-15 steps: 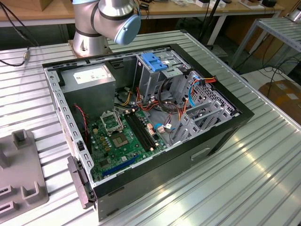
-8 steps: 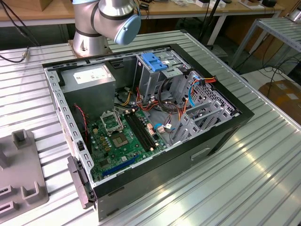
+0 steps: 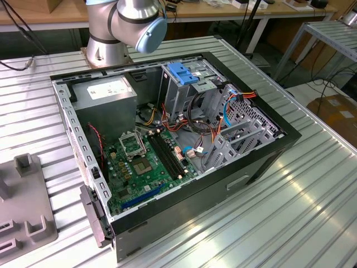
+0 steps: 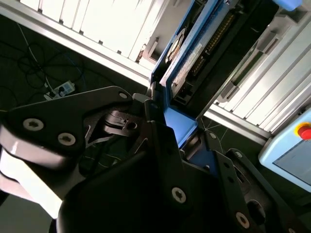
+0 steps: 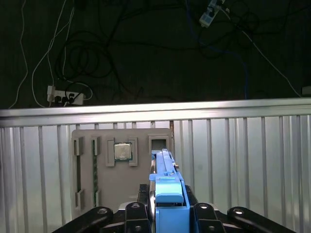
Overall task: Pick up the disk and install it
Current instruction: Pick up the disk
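the disk (image 5: 164,162), edge-on in its blue carrier, is pinched between the jaws of the gripper (image 5: 167,209) above the grey fixture tray (image 5: 121,187) on the ribbed table (image 5: 243,160). hazard: held by one end, it may tilt or slip, then snag loose cables (image 3: 198,114) in the computer case (image 3: 240,173).

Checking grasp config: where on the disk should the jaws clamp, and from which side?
Grip the blue carrier end, as the gripper holds it in the first wrist view. The disk is thin and flat, so come in endwise along its length, jaws closing on its two broad faces. Narrow edges would likely give less contact.
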Robot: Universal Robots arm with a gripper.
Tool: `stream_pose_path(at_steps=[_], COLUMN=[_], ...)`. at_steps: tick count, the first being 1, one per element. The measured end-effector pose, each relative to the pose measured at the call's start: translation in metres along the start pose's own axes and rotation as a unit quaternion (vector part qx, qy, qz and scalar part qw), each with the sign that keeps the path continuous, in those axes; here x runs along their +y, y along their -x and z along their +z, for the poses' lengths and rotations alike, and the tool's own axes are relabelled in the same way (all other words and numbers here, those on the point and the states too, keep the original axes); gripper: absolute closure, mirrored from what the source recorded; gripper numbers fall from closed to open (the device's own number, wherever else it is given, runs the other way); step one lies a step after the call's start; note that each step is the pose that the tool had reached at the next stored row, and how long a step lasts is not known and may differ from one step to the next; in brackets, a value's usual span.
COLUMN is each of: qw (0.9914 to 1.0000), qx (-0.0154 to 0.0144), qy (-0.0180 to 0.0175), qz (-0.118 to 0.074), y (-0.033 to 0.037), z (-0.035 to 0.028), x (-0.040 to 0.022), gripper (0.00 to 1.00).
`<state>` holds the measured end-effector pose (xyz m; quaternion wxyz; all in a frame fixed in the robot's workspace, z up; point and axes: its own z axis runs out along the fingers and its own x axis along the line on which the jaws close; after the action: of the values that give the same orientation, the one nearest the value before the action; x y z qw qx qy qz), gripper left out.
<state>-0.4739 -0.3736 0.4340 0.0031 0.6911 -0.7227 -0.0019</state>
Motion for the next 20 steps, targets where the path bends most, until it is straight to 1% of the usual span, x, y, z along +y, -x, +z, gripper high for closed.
stream_pose_path(at_steps=[1, 4, 5, 7, 20], qw=[1.00000, 1.00000, 1.00000, 1.00000, 1.00000], qx=[0.0000, 0.0000, 0.0000, 0.0000, 0.0000], qy=[0.0000, 0.0000, 0.0001, 0.0001, 0.0005], qz=[0.000, 0.000, 0.000, 0.000, 0.000], y=[0.0000, 0.0000, 0.0000, -0.0001, -0.0001], z=[-0.0023, -0.0132, -0.0150, -0.0215, -0.0570], x=[0.0000, 0.0000, 0.0000, 0.0001, 0.0001], gripper=[0.63, 0.63, 0.63, 0.63, 0.63])
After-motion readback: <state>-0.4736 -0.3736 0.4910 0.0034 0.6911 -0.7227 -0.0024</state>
